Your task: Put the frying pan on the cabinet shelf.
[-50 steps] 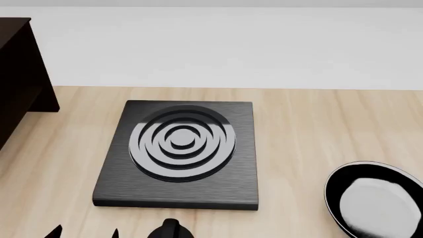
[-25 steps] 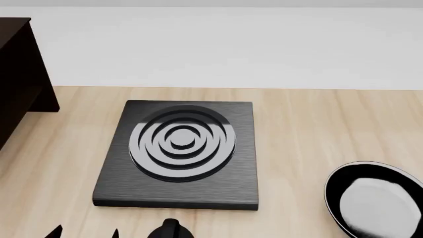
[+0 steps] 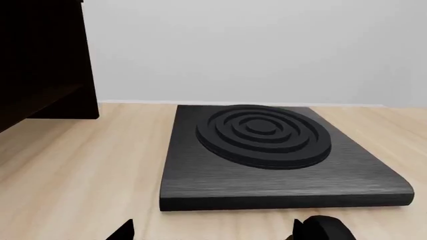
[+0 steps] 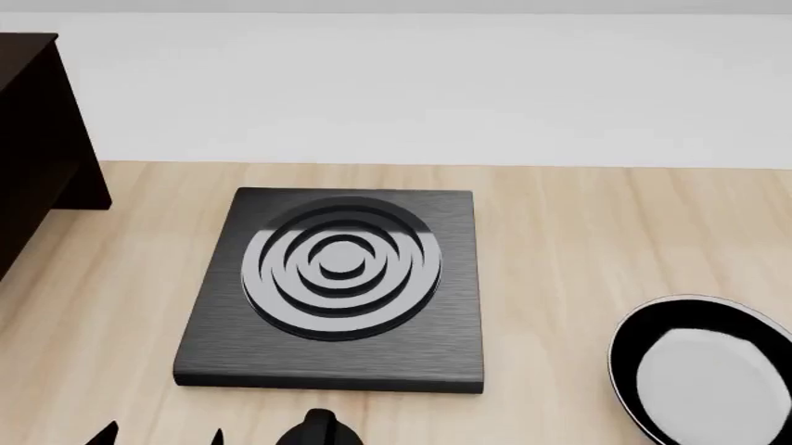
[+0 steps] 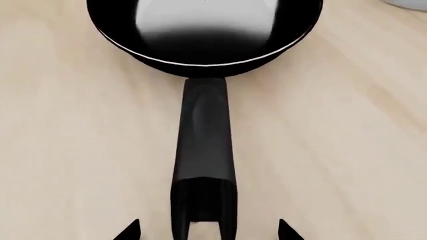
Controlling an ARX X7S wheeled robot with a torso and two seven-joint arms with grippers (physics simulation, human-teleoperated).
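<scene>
The frying pan [image 4: 703, 371], black with a glossy light-grey inside, lies on the wooden top at the near right, partly cut off by the head view's edge. In the right wrist view its long handle [image 5: 203, 150] runs from the bowl [image 5: 207, 30] to my right gripper [image 5: 208, 231], which is open. The handle's looped end lies between the spread fingers, apart from both. My left gripper [image 4: 159, 434] is open and empty near the burner plate's front edge. The dark cabinet [image 4: 37, 139] stands at the far left. Its shelf is lost in the darkness.
A square black burner plate [image 4: 334, 287] with concentric rings sits mid-table, also in the left wrist view [image 3: 267, 150], with the cabinet [image 3: 40, 55] beside it. A pale wall [image 4: 433, 83] closes the back. A light-grey edge [image 5: 408, 3] shows beyond the pan.
The pan's grey inside looks brighter and wider in the head view than before. The burner plate, the cabinet and my left gripper have not moved.
</scene>
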